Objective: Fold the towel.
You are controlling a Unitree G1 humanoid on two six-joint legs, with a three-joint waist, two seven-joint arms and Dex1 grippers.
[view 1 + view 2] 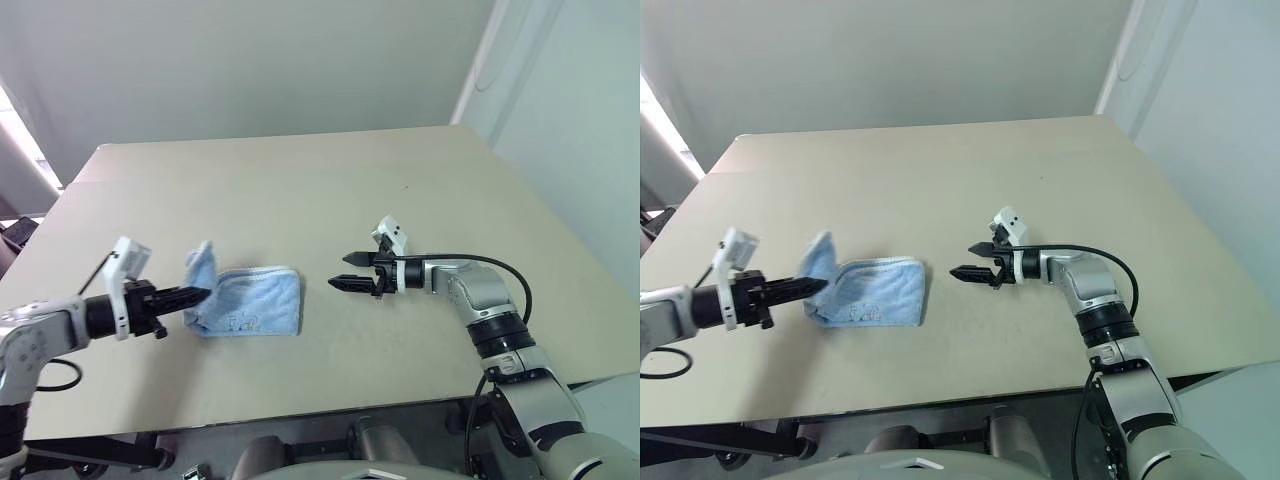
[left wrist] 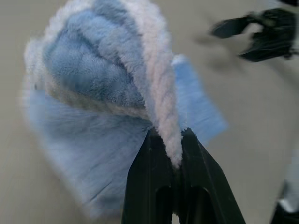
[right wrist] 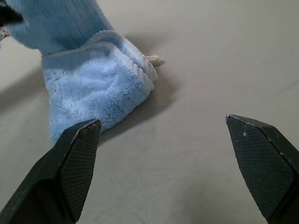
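- While the left end effector (image 1: pixel 200 294) is clamped on the towel (image 1: pixel 250 302) edge, lifting that end off the worktop (image 1: pixel 320 180), carry it smoothly across toward the flat far edge
- Right end effector (image 1: pixel 352 271) hovers just beside the towel, fingers apart; it could pin the resting side to prevent sliding

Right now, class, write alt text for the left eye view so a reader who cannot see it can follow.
The robot's left hand pinches one end of a light blue towel and lifts it off a beige table, the rest lying folded flat. The right hand waits open beside the towel, fingers pointing toward it without touching.
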